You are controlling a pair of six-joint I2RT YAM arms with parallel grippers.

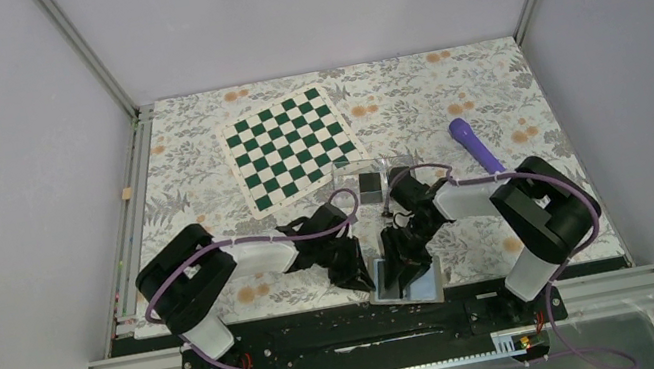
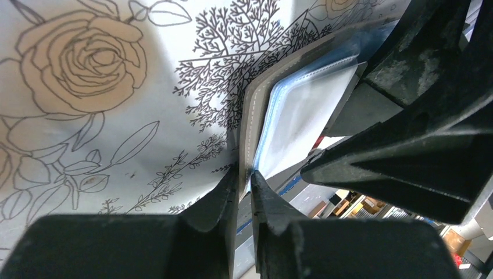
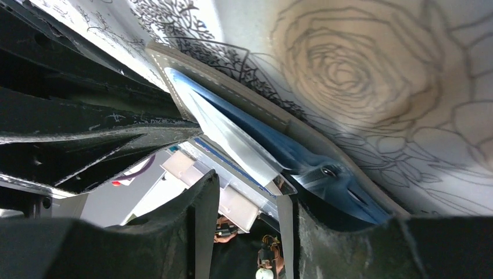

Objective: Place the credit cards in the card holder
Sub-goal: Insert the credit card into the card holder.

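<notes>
1. Top external view is showing the taupe wallet (image 1: 425,287) lying open at the near edge of the floral tablecloth (image 1: 487,75). It is lying between my two arms, and both of my grippers are bending down over it.
2. A clear box (image 1: 397,170) is standing farther back, near the chessboard mat (image 1: 292,150). One black credit card (image 1: 369,182) is already sitting inside it, in the left half as far as I can tell.
3. My left gripper (image 2: 244,183) is pinching the stitched edge of the wallet's cover, with the fingers nearly together and only the thin cover between them. I am judging that this grip is pinning the wallet, so that it is not sliding or folding shut while my other arm is working.
4. My right gripper (image 3: 247,195) is hanging over the light-blue inside with its fingers apart. The corner of a clear plastic pocket (image 3: 232,139) is reaching into the gap, and I cannot tell whether a finger is touching it.
5. I am not seeing any black card clearly inside the wallet, because the pockets are glossy and my own fingers are hiding part of them.
6. I am judging that the step in hand is working a card into the wallet's pocket. The right fingers are needing to catch a card's edge and not only the slippery film, or the whole wallet may be lifting with them.
</notes>
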